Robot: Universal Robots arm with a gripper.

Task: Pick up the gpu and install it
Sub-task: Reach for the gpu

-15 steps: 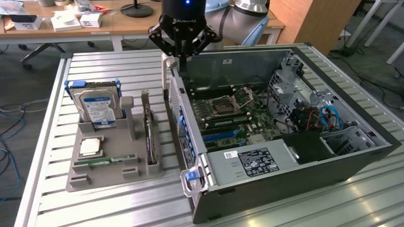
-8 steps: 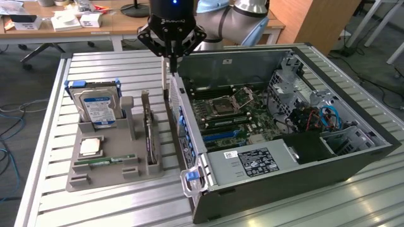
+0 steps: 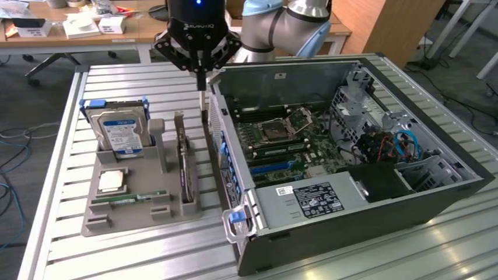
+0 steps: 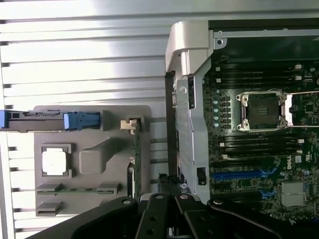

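While the gripper (image 3: pixel 203 96) hangs with its fingers pressed together over the gap between the grey tray (image 3: pixel 144 219) and the open computer case (image 3: pixel 350 233), we see the gpu (image 3: pixel 183 157) standing on edge in the tray, close beside the case wall; a hard drive (image 3: pixel 118 133) stands upright nearby.

A robotics lab or workshop: a robot arm (image 3: pixel 288 23) over a slatted metal table (image 3: pixel 125 256) bearing an opened computer case (image 3: pixel 374 219), a cluttered wooden desk (image 3: pixel 140 30) behind, cables (image 3: pixel 11 153) on the floor.
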